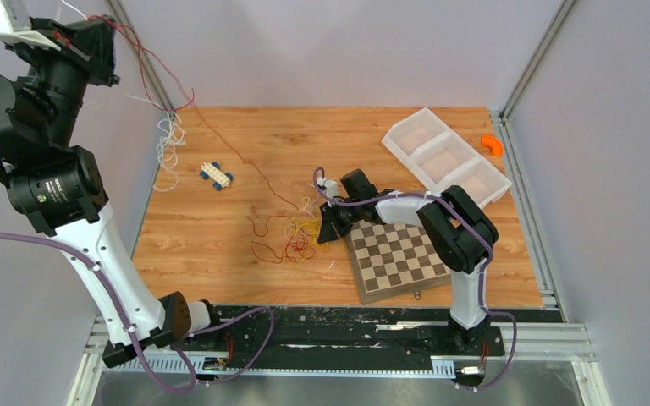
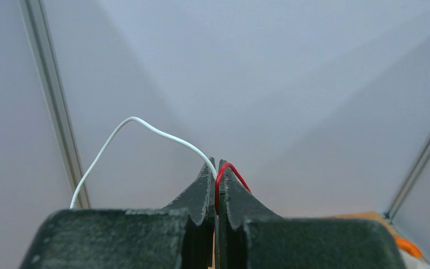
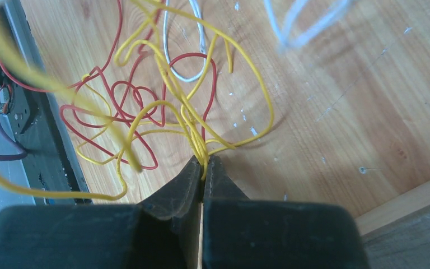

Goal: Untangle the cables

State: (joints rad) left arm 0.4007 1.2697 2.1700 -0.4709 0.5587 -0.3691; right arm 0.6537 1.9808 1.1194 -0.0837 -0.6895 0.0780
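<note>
A tangle of thin red and yellow cables lies on the wooden table left of the chessboard. My right gripper is shut on several yellow cable strands low over the table; loops of red cable lie around them. My left gripper is raised high at the far left and is shut on a red cable and a white cable. The red cable runs from it down to the tangle. White cable hangs and piles at the table's left edge.
A white three-part tray stands at the back right, with an orange piece beside it. A small blue and white toy car sits at the left. Grey walls enclose the table.
</note>
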